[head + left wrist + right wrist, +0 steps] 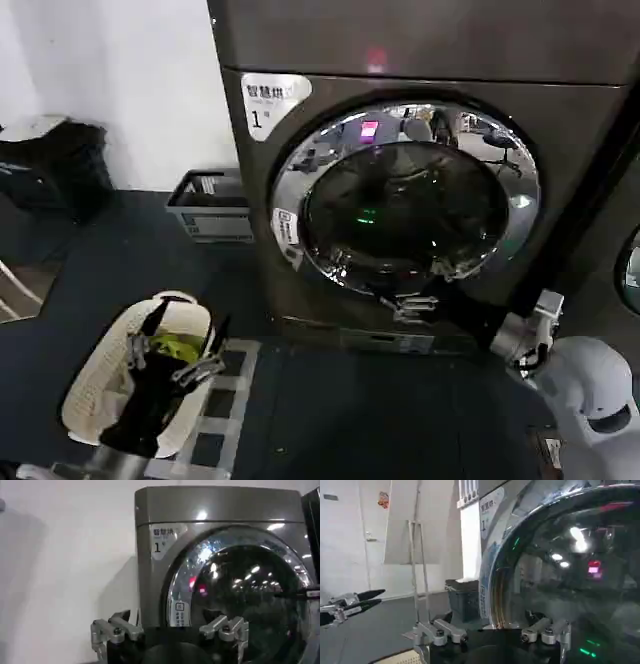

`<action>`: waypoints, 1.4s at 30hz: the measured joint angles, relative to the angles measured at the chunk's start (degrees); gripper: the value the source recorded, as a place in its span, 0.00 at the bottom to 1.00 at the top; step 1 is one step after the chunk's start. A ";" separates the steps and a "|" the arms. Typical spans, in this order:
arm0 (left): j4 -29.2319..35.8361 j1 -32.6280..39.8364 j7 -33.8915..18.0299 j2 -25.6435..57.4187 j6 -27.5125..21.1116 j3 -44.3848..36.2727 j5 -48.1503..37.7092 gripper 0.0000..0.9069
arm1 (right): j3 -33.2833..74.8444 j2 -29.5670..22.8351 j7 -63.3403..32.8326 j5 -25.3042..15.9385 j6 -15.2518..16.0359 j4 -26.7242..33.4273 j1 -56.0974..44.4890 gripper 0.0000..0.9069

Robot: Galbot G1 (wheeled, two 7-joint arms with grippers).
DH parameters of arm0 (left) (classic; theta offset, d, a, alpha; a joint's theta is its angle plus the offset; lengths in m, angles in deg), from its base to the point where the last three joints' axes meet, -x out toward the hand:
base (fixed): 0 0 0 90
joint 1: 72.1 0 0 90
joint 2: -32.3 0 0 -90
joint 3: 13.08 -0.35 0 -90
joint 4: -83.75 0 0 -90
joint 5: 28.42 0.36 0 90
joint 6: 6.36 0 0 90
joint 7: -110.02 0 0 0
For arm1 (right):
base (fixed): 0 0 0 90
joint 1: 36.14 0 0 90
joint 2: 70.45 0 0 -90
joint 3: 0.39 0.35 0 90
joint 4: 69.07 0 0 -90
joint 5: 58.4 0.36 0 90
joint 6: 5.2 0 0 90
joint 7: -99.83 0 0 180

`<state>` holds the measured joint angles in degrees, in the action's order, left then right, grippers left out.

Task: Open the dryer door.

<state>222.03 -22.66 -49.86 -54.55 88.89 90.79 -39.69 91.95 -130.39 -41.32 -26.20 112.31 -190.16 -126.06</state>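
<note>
We see the big chrome-ringed dark-glass dryer door [405, 200] still shut; our right end effector [415, 305], fingers spread, sits at its lower rim, pull remaining.

Two dryers, each with one dryer door [405, 195], one white basket [135, 365], one grey crate [210, 205].

Head camera looks down from above; both wrist cameras, seemingly closer, share the dryer door [405, 200].
</note>
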 joint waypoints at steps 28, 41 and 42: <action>-2.20 -0.25 2.11 -0.84 -2.74 -0.97 7.22 1.00 | -27.38 -4.75 -7.53 -11.34 -9.94 19.24 23.01 1.00; -1.12 -1.55 3.54 -1.26 -2.29 0.03 9.02 1.00 | -32.54 -7.79 -8.75 -12.12 -10.46 26.11 27.96 1.00; -1.12 -1.57 3.47 -1.39 -2.28 0.02 9.06 1.00 | -32.79 -7.98 -8.84 -12.12 -10.47 26.58 28.38 1.00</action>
<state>220.92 -24.23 -46.38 -55.94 86.60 90.81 -30.63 59.16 -138.37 -50.15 -38.32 101.83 -163.58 -97.68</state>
